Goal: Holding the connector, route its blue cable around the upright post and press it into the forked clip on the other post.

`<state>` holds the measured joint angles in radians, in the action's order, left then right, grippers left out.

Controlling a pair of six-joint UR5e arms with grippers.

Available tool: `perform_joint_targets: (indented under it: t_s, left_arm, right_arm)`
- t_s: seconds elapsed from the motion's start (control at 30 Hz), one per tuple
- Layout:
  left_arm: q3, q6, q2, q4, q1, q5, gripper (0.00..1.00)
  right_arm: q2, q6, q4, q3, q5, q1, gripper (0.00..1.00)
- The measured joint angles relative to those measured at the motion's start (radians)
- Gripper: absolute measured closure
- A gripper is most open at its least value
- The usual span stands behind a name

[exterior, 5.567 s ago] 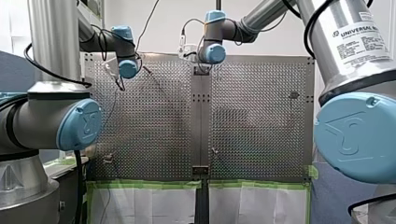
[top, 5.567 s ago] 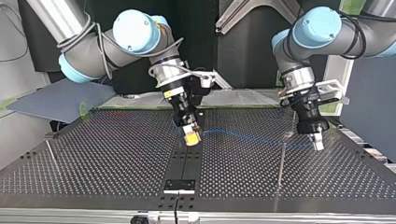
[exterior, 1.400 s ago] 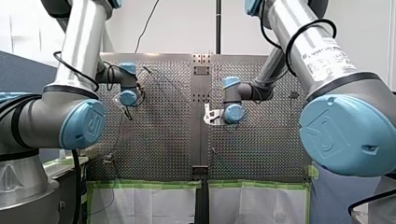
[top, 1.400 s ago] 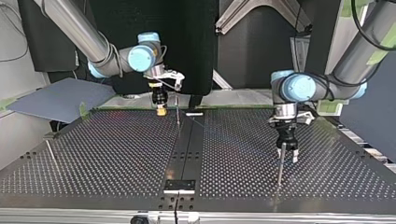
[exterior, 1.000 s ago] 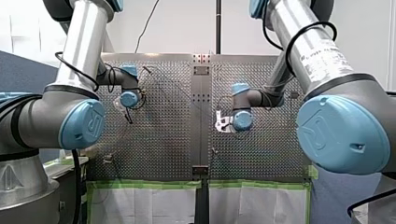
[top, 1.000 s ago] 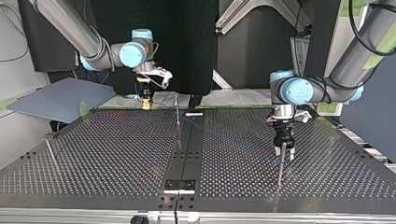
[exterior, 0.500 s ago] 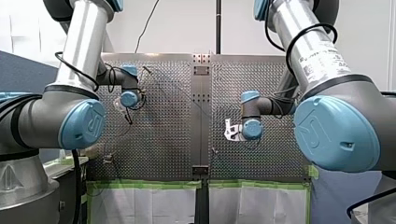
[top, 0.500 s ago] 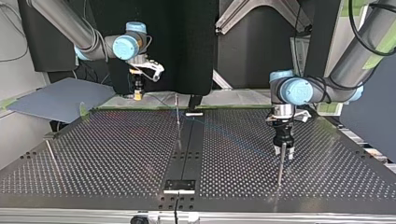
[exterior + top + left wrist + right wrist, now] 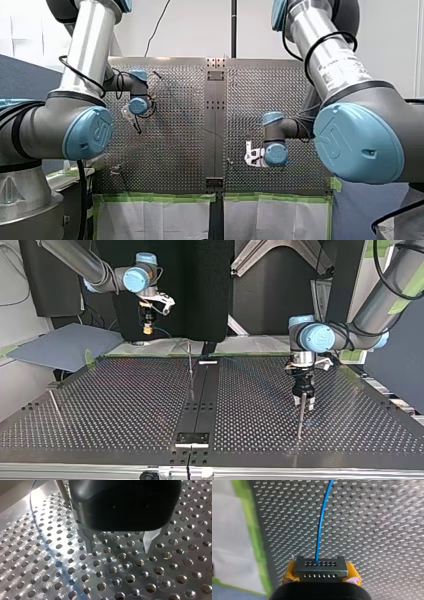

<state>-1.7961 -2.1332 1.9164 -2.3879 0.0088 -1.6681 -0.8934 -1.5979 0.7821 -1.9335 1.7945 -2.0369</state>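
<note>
Blue cable point(image 9: 319, 530) leaves connector point(image 9: 320, 565) clamped in R gripper point(image 9: 321, 573); L gripper point(image 9: 119, 548) spread.

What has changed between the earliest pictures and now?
My right gripper, shut on the connector, carried it and its cable from mid-table to the top view's far left, past the middle post. My left gripper, open, shifted in close to the other post. Both posts stayed put.
</note>
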Motion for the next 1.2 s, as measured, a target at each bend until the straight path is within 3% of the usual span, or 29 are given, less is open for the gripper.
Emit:
perform_joint_targets:
  t_s: [0.17, 0.33, 0.73, 0.93, 1.2]
  left_arm:
    - [0.000, 0.002, 0.000, -0.002, 0.000, 0.000, 0.00]
    - [0.000, 0.003, 0.000, -0.004, 0.000, 0.000, 0.00]
    - [0.000, 0.004, 0.000, -0.006, 0.000, 0.000, 0.00]
    - [0.000, 0.005, 0.000, -0.008, -0.001, 0.002, 0.00]
    - [0.000, 0.006, 0.000, -0.012, -0.008, 0.003, 0.00]
  right_arm:
    - [0.046, -0.035, 0.045, -0.046, -0.001, 0.005, 1.00]
    - [0.090, -0.046, 0.090, -0.086, -0.003, 0.017, 1.00]
    - [0.199, -0.033, 0.199, -0.097, -0.011, 0.061, 1.00]
    - [0.249, -0.027, 0.249, -0.080, -0.020, 0.082, 1.00]
    - [0.305, -0.006, 0.283, -0.042, -0.044, 0.089, 1.00]
